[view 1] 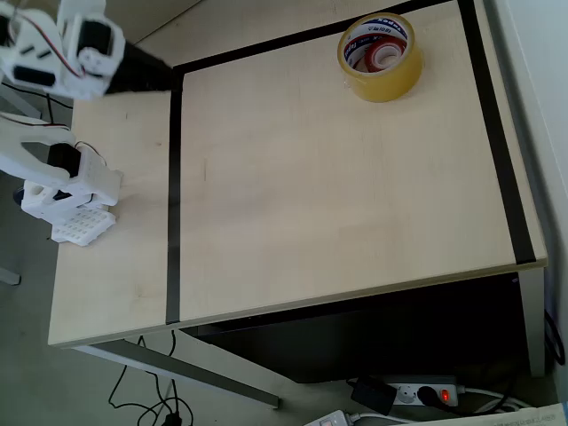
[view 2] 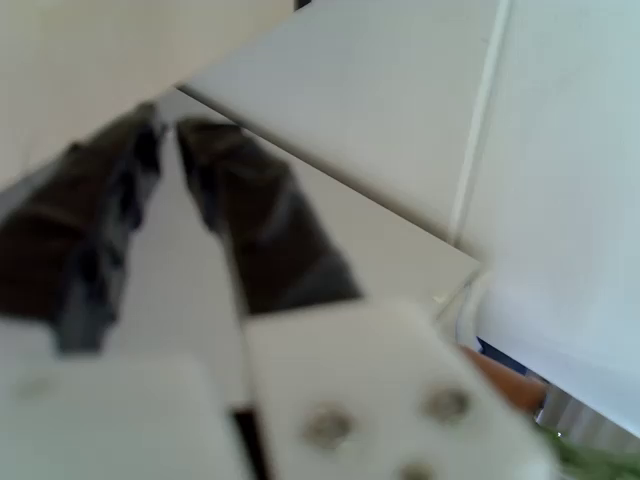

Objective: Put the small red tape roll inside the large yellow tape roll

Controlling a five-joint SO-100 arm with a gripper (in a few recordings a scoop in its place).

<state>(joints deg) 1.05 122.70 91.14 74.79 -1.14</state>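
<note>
Resting at the far right of the table [view 1: 311, 195] in the overhead view, the large yellow tape roll [view 1: 381, 58] lies flat with its opening upward. The small red tape roll [view 1: 387, 54] sits inside its core, partly hidden by the printed inner wall, but its red side and pale round centre are visible. The white arm is cut off at the upper left edge of the overhead view, well apart from both rolls. In the blurred wrist view, the gripper [view 2: 160, 125] has its dark jaws fully shut, holding nothing. Black tape strips [view 1: 174, 195] border the table's working area.
</note>
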